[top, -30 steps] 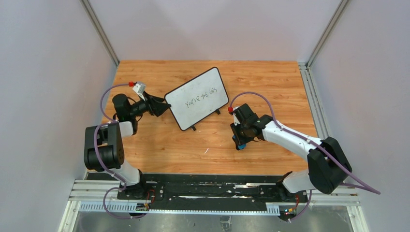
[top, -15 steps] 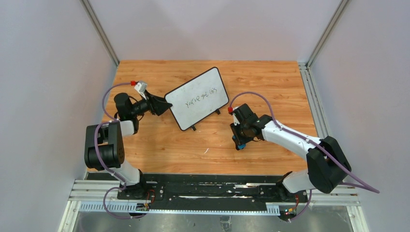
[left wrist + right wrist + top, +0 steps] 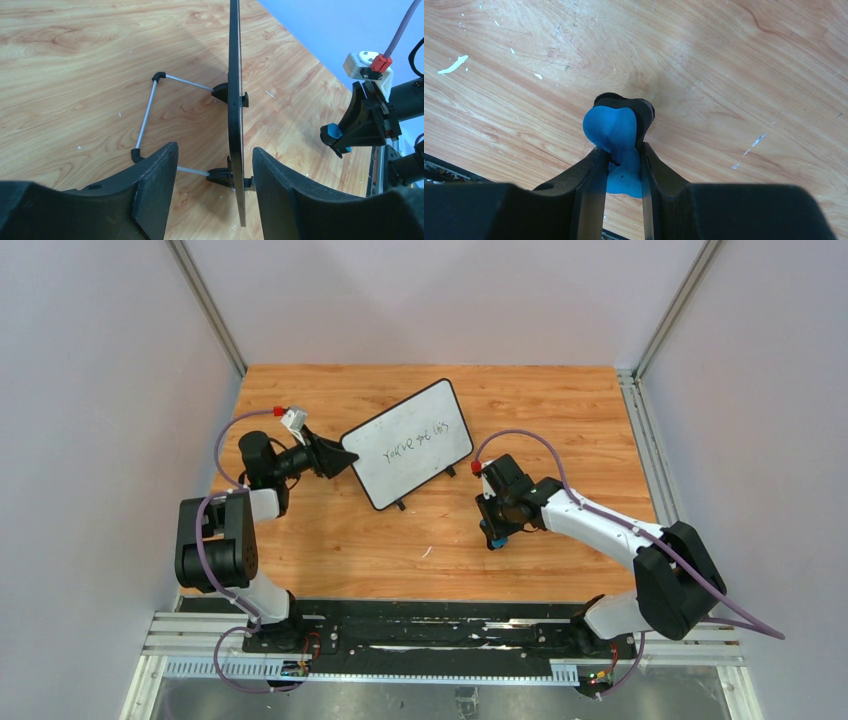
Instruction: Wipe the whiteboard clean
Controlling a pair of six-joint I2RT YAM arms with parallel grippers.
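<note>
Bench [image 3: 560, 410] and whiteboard [image 3: 410, 440] are unchanged, the whiteboard propped mid-bench, writing intact; only the left tool [image 3: 345, 456] has crept in, jaws apart astride its left edge, likely to steady it. To its right, the right tool [image 3: 496, 532] clamps a blue eraser [image 3: 611, 127] for wiping.

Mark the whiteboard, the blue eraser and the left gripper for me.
whiteboard [image 3: 408, 443]: top external view, middle of its white face.
blue eraser [image 3: 613, 131]: right wrist view, its blue foam.
left gripper [image 3: 214, 152]: left wrist view, midway between its fingertips.
</note>
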